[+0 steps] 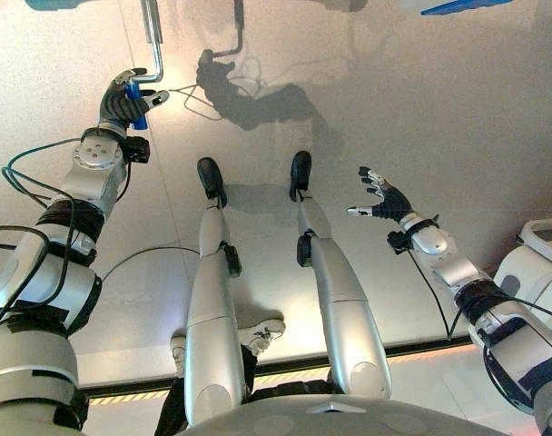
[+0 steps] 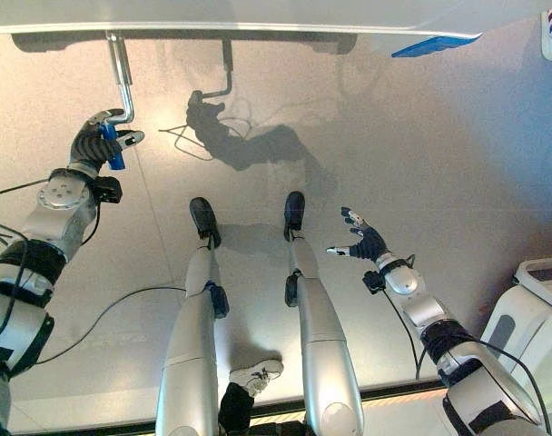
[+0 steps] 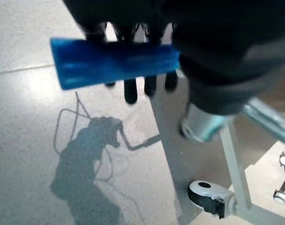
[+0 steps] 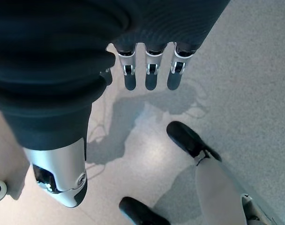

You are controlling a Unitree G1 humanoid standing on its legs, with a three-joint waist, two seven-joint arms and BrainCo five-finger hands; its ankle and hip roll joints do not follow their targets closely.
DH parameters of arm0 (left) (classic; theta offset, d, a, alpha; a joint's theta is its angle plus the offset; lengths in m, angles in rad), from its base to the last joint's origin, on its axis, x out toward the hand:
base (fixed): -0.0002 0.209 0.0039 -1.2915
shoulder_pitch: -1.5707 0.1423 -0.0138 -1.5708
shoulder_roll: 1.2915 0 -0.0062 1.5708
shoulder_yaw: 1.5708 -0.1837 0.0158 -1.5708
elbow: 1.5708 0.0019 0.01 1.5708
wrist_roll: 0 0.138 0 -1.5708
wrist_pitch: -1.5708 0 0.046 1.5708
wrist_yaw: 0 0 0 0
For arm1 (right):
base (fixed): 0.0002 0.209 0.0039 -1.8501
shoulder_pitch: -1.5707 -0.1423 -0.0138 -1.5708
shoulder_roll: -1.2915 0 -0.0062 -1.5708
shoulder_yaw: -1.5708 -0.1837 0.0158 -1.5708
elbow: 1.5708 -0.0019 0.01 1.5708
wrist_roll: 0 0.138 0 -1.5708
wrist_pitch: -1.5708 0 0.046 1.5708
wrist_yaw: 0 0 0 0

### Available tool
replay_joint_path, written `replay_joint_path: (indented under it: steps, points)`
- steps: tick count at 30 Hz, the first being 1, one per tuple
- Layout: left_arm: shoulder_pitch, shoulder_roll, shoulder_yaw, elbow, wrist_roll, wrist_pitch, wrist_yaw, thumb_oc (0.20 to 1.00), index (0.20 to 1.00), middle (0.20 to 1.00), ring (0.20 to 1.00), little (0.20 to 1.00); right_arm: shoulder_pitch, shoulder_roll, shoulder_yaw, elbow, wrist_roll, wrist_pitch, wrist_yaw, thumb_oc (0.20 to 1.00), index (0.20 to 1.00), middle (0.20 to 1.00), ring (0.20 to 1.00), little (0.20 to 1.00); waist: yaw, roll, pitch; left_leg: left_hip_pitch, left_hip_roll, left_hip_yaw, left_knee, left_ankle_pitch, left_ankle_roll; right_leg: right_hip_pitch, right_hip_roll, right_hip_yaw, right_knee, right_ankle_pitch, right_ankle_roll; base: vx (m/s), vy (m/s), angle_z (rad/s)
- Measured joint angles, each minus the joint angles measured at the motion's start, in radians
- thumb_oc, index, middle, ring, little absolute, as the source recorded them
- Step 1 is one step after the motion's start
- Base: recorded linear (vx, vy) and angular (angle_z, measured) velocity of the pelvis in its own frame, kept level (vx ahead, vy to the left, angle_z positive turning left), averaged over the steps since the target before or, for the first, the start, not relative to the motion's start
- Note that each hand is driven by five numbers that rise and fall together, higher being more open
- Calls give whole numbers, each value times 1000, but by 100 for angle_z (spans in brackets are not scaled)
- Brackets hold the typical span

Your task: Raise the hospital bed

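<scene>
Closing on the blue crank handle, the left hand has its fingers still open round the grip; the left wrist view shows dark fingertips reaching out behind the blue bar. Handle sits at the end of a bent metal crank rod that runs up under the edge of the hospital bed, at the bed's left end as seen from the head camera. A bed caster and frame leg show on the floor past the hand.

Right hand: fingers spread and relaxed, holding nothing, hanging over the floor well apart from the crank.

Judgement: cranking step in hand; how far the bed is raised cannot be told.

Risks:
- grip sliding off the smooth handle at the far part of the turn, if the wrist does not follow the circle;
- turning the wrong way would lower the bed;
- arm pulling sideways could shift the bed on its casters.
</scene>
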Motion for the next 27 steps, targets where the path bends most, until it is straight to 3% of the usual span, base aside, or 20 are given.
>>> replay_joint_path:
  steps: [27]
  points:
    - [-30, 2, -22, 3, -20, 9, 7, 200, 200, 200, 200, 200, 0, -5, 28, -6, 0, 1, 2, 1000, 1000, 1000, 1000, 1000, -3, -7, 4, -3, -2, -7, 0, 3, 1, -2, -2, -3, 2, 0, 0, 0, 0, 0]
